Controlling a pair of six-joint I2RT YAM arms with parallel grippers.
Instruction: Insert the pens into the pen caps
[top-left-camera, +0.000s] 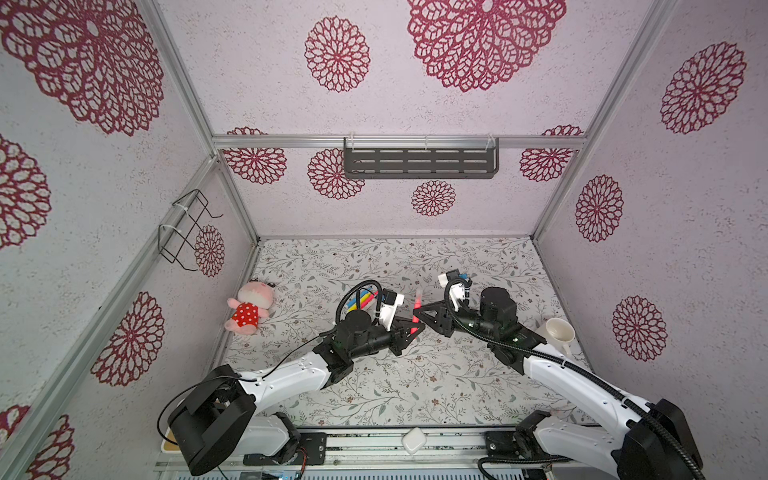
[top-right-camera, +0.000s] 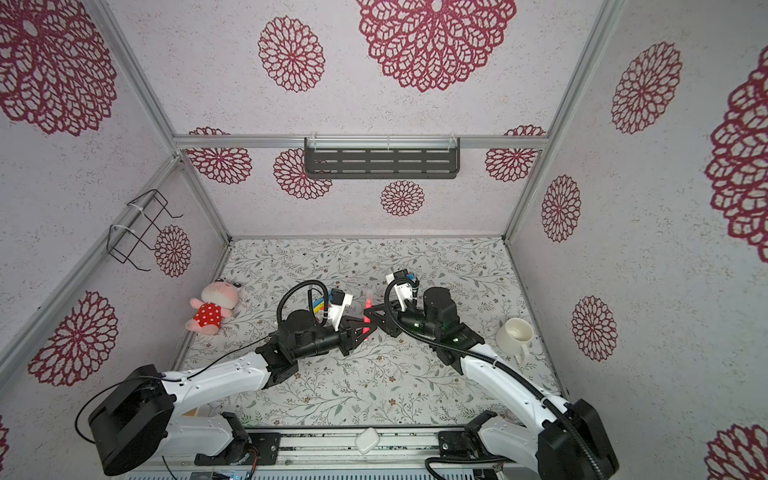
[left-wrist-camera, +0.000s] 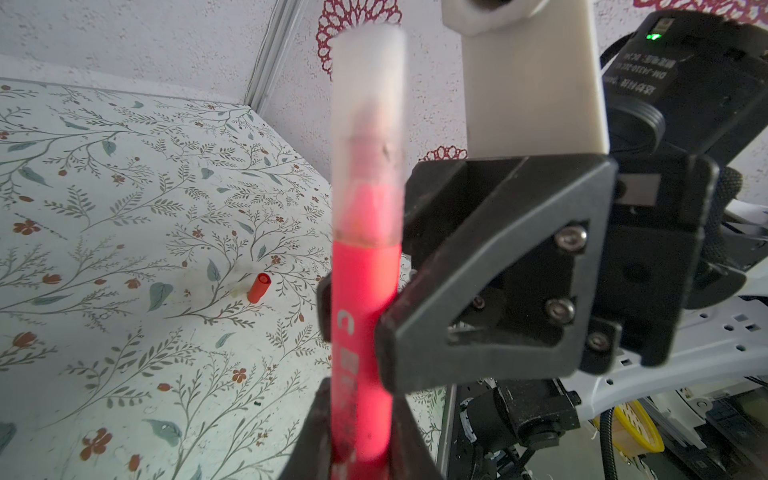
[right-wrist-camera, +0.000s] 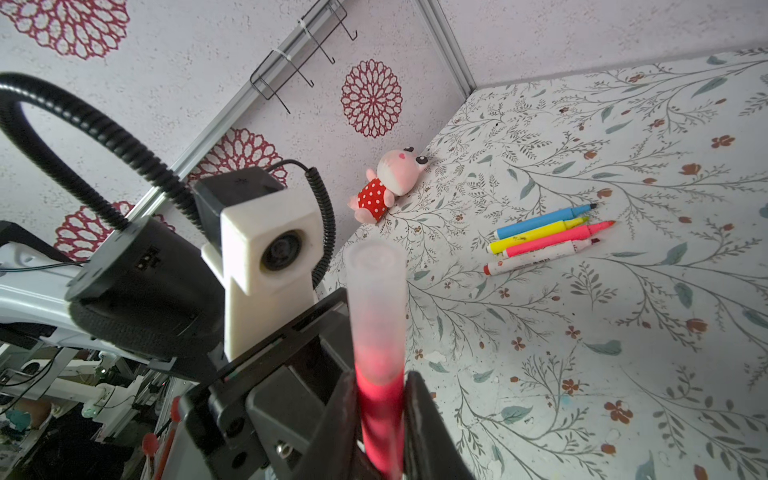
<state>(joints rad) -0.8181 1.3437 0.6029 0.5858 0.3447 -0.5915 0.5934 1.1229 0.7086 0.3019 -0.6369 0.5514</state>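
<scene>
The left jaws were clamped on the lower barrel of a pink pen (left-wrist-camera: 361, 332), held upright above the desk (top-left-camera: 374, 395), well to the right of the plush toy (top-left-camera: 249, 307) in both top views. The right jaws were closed around the same pen higher up, just under its see-through cap (right-wrist-camera: 376, 299), which sat over the tip. Between the toy and the held pen, four other pens (right-wrist-camera: 544, 235) lay side by side on the desk. A loose red cap (left-wrist-camera: 259, 287) lay on the desk too.
</scene>
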